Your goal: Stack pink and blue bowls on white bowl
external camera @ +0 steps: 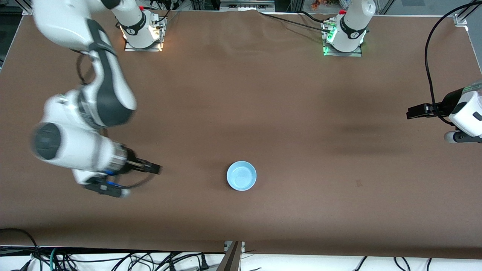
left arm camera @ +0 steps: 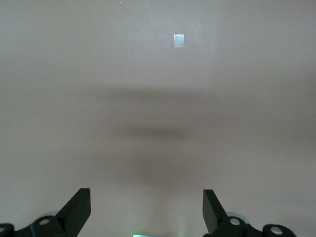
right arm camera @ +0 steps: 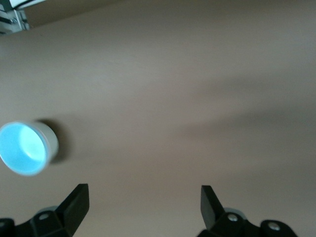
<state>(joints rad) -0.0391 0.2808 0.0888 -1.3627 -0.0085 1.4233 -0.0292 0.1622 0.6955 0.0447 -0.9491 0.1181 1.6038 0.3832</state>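
Observation:
A light blue bowl (external camera: 241, 175) stands upright in the white bowl on the brown table, in the part nearer to the front camera. In the right wrist view the white bowl under the blue one shows a pale whitish outer wall. No pink bowl and no separate white bowl show in any view. My right gripper (external camera: 156, 169) is open and empty above the table, beside the blue bowl toward the right arm's end; it also shows in the right wrist view (right arm camera: 143, 190). My left gripper (external camera: 414, 112) is open and empty over the left arm's end of the table, and in the left wrist view (left arm camera: 146, 192) it has only bare table under it.
A small piece of clear tape (left arm camera: 179, 40) lies on the brown table cover (external camera: 263, 113). A black cable (external camera: 429, 56) hangs by the left arm. The arm bases (external camera: 141, 34) stand along the table's edge farthest from the front camera.

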